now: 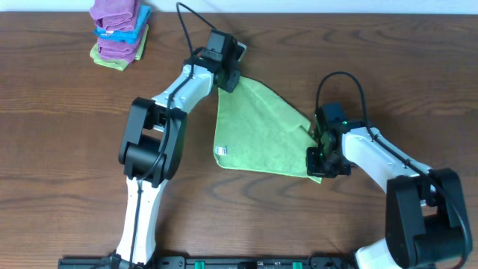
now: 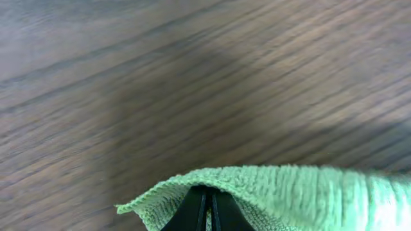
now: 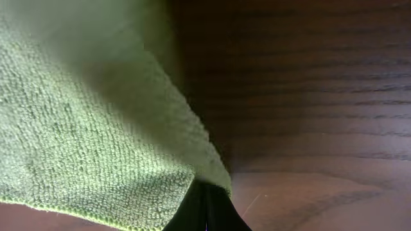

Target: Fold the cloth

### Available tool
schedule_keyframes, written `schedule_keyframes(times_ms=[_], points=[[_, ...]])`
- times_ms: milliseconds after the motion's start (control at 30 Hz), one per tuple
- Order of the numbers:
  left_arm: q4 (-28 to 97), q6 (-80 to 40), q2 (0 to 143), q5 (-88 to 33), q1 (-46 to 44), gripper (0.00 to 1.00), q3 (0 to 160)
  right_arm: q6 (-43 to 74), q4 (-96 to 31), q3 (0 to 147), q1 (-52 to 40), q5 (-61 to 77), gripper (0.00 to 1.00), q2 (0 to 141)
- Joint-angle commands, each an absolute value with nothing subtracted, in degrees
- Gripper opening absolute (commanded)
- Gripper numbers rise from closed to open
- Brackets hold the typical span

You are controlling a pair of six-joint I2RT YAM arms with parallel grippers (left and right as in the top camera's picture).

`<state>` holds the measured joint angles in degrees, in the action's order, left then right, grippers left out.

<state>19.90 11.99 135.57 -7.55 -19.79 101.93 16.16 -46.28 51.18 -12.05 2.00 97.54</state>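
A light green cloth [image 1: 258, 133] lies spread in the middle of the wooden table, with a small white label at its lower left edge. My left gripper [image 1: 226, 81] is shut on the cloth's far top corner; in the left wrist view the cloth [image 2: 282, 192] drapes over the closed black fingers [image 2: 207, 212]. My right gripper [image 1: 320, 161] is shut on the cloth's right front corner; in the right wrist view the cloth [image 3: 83, 141] hangs from the closed fingers [image 3: 207, 208].
A stack of folded cloths [image 1: 119, 31], purple over blue and green, sits at the far left of the table. Bare brown wood [image 1: 373, 45] surrounds the cloth.
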Motion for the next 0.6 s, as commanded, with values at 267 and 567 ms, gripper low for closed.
schedule_keyframes(times_ms=[267,567], points=[[20.4,11.5,137.7,-6.2,-17.9,0.08,101.9,17.4,-46.1,50.3,-11.2,2.4,0.01,98.2],[20.5,11.5,131.8,-7.5,-17.9,0.1,103.0,17.1,-47.0,54.4,-11.2,3.9,0.01,97.1]])
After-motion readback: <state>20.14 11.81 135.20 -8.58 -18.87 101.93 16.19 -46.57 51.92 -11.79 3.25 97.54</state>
